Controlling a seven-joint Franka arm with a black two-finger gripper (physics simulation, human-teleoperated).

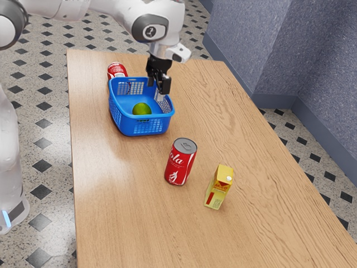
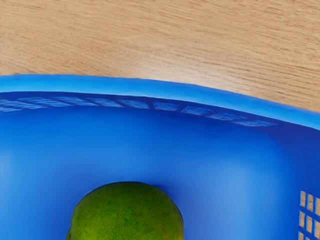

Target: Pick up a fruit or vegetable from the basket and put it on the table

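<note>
Past the red cylindrical cola can [image 1: 180,162], a round green fruit [image 1: 141,109] is sitting inside the blue plastic basket [image 1: 145,128], and the black two-finger gripper [image 1: 156,91] is hovering beyond, fingers apart, needing careful centring before dipping straight down!

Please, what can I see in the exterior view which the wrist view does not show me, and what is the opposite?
Exterior view: the white arm, the black gripper at the blue basket, a standing cola can, a second red can beside the basket, a yellow carton, the tiled floor and the wall.

Wrist view: small reddish flecks on the skin of the green fruit.

Both: the fruit in the basket, and the wooden table.
</note>
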